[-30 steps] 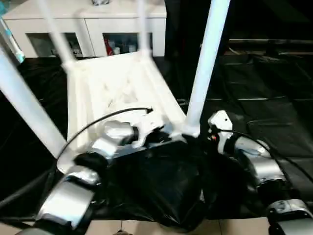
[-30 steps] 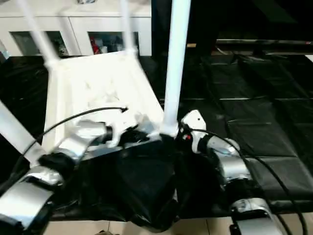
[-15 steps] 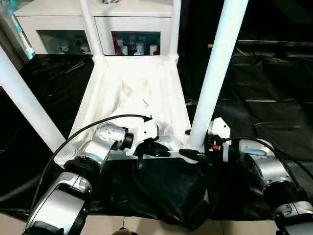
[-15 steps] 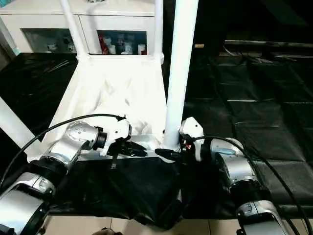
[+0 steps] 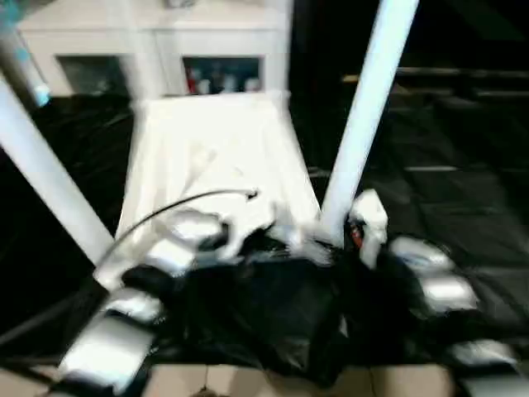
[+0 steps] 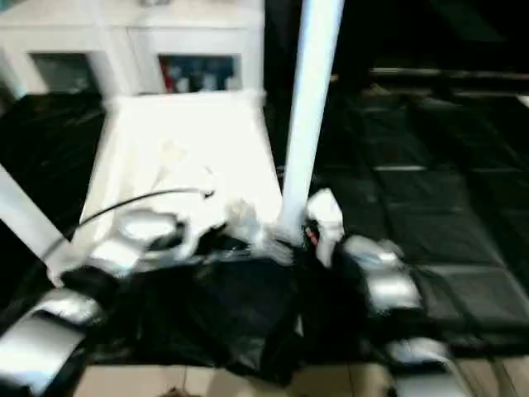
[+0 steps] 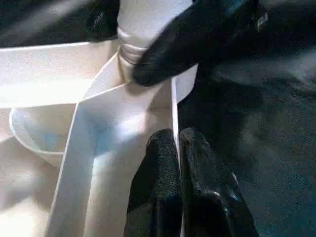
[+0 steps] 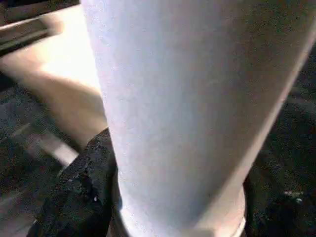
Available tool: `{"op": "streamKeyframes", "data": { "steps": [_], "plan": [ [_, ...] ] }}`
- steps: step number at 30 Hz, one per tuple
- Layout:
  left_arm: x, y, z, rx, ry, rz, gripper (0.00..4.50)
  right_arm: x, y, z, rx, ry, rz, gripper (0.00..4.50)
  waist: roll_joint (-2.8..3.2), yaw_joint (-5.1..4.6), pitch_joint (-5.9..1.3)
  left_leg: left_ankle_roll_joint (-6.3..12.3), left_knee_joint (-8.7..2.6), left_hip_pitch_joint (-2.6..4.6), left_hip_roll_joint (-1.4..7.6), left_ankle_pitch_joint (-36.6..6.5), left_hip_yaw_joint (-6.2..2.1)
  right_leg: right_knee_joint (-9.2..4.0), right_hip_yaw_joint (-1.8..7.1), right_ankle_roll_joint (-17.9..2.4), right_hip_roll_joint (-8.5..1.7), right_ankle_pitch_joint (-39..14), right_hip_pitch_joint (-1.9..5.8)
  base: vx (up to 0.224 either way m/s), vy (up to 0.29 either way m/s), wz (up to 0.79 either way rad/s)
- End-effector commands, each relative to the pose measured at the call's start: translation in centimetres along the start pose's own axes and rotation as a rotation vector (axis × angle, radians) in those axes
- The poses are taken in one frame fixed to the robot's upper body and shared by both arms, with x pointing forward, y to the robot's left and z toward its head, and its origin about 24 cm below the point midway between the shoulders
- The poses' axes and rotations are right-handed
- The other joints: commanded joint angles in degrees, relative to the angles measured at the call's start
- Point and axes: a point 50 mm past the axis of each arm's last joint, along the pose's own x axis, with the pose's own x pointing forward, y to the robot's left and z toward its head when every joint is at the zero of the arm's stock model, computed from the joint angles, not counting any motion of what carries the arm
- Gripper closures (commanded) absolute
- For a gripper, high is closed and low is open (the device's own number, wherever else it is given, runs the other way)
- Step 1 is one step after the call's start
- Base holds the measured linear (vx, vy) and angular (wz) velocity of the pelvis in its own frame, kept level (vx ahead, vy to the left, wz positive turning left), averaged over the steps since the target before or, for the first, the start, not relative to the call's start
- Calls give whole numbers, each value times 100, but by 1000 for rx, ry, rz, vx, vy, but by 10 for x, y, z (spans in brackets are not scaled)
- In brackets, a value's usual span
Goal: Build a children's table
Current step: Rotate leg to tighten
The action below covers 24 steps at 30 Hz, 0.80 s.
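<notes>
The children's table lies upside down, its white tabletop (image 5: 207,149) showing the ribbed underside. A white leg (image 5: 364,116) stands up from the near right corner socket and another leg (image 5: 41,178) rises at the near left. My left gripper (image 7: 178,143) is shut on the thin near rim of the tabletop, close to that right corner (image 5: 285,246). My right gripper (image 5: 335,240) holds the base of the near right leg. In the right wrist view one black finger (image 8: 84,192) lies against the leg (image 8: 187,98).
A white cabinet (image 5: 157,33) with glass doors stands behind the tabletop. Black mats (image 5: 446,165) cover the floor to the right, and a crumpled black sheet (image 5: 264,322) lies between my forearms at the near edge.
My right gripper's fingers have closed in on the near right leg. The left gripper keeps its grip on the rim. The head views have shifted with the camera.
</notes>
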Motion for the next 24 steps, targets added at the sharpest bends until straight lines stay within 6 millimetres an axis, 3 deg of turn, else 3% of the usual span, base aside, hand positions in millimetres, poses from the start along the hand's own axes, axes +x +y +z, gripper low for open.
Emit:
{"op": "streamKeyframes", "data": {
  "steps": [1,2,3,4,5,9,12,17,20,21,23,24],
  "plan": [
    [11,1,3,-50,-25,105,450,1,2,-23,72,98,-136,175,-121,-22,-288,144,-449,117,374,-1371,-239,-574,297,-1074,-505,-2109,197,0,0,0],
    [16,1,5,-53,-19,136,450,6,5,-23,68,99,-171,175,-82,-31,-281,163,-457,128,372,-1426,-234,-591,302,-1061,-494,-2083,183,0,0,0],
    [18,1,6,-54,-16,149,450,8,7,-23,63,100,-184,175,-90,-39,-275,153,-462,145,375,-1481,-228,-601,305,-1048,-487,-2111,166,0,0,0],
    [24,-1,10,-54,-14,163,450,14,14,-23,42,106,-194,175,-61,-35,-287,126,-464,145,369,-1495,-243,-588,305,-1057,-501,-2095,192,0,0,0],
    [28,-2,12,-53,-14,168,450,19,19,-23,27,108,-196,175,-80,-37,-286,104,-473,151,376,-1487,-240,-597,304,-1059,-495,-2034,186,0,0,0],
    [35,-6,18,-37,-18,145,450,29,32,-17,25,63,-178,175,-64,-38,-299,185,-482,141,371,-1450,-239,-598,301,-1081,-504,-1839,216,0,0,0],
    [33,-6,18,-32,-31,117,450,30,31,-8,28,7,-138,106,-53,-37,-306,251,-486,133,380,-1424,-239,-585,299,-1126,-505,-1699,231,0,0,0],
    [23,-6,16,10,-62,38,450,22,24,5,-47,-44,-6,71,-76,-33,-321,384,-465,99,374,-1299,-234,-560,295,-1200,-519,-1475,267,0,0,0],
    [14,-7,12,16,-71,-32,450,11,25,4,-101,-18,168,62,-89,-8,-332,575,-440,80,386,-1007,-215,-502,288,-1331,-509,-985,290,0,0,0],
    [7,-7,8,31,-67,-85,450,0,24,2,-148,13,290,62,-107,46,-334,690,-420,61,396,-887,-203,-475,270,-1369,-497,-837,317,0,0,0],
    [3,-9,7,48,-73,-120,450,-4,23,2,-158,24,329,62,-92,64,-333,747,-421,63,417,-871,-200,-459,269,-1409,-505,-803,297,0,0,0],
    [0,-9,6,55,-75,-147,450,-8,22,2,-157,28,353,62,-128,64,-335,758,-418,65,415,-871,-192,-462,266,-1408,-500,-814,294,0,0,0]
  ]
}}
